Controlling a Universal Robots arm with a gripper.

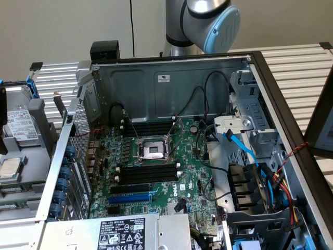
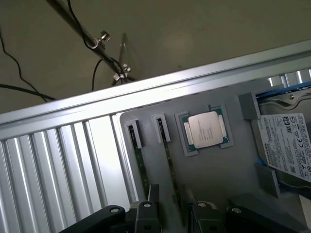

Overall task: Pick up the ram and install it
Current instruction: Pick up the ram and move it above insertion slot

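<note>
1. Pincer (image 2: 172,194): the arm's dark, two-fingered pincer is released. Its fingers (image 2: 153,196) stand apart, one on each side of the ram. Whether either finger touches the stick cannot be told.
2. Ram (image 2: 167,155): a long, thin, dark green-black memory stick. It stands on its long edge in a groove of the flat grey holder tray (image 2: 218,179) and is not yet lifted. The tray rests on the ribbed aluminium worktop (image 2: 48,160), outside the open grey computer case (image 1: 156,88), at the exterior view's left.
3. Handling (a judgement): the ram is likely very light, stiff along its length and thin. It is probably fragile at its chips and its contact edge. The two broad flat faces suit the hold best, taken near mid-length and squarely, so that the stick stays upright and does not tilt.
4. Destination: the black memory slots (image 1: 148,172) with white end clips lie on the green mainboard (image 1: 192,177). They form two banks, one far and one near, on either side of the square metal processor socket (image 1: 153,151). All appear empty.
5. Counts in the tray: two sticks, namely the ram and the other memory stick (image 2: 138,155) just beside it. There is also one silver-capped processor chip (image 2: 206,128) and one white-labelled hard drive (image 2: 286,145).
6. Counts on the mainboard: one long blue expansion slot (image 1: 130,198). The number of slots in each bank cannot be told for certain.
</note>
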